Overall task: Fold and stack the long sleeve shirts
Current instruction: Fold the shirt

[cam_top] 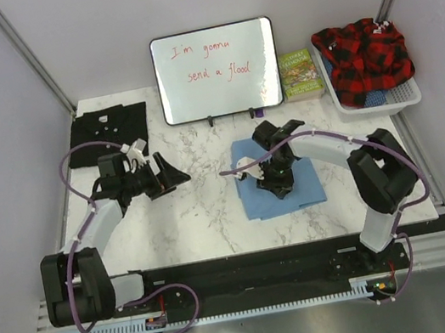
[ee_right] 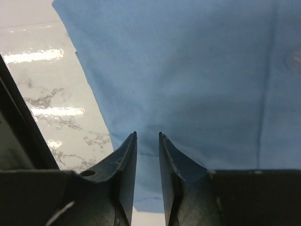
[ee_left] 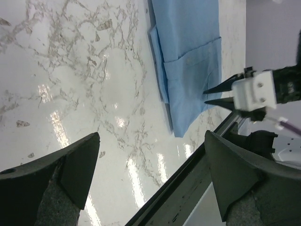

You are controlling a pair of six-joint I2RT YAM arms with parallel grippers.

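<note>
Light blue shirt point(cam_top: 308, 187) folded near front edge; black shirt point(cam_top: 109, 133) at back-left corner.
Right gripper point(ee_right: 147, 136) low over the blue one, jaws barely apart and empty, probably to pick it for stacking; left gripper point(ee_left: 151, 134) wide open.

Marble table point(cam_top: 205, 213) with folded light blue shirt point(cam_top: 308, 187), folded black shirt point(cam_top: 108, 128), whiteboard point(cam_top: 217, 71), book point(cam_top: 299, 73)
</note>
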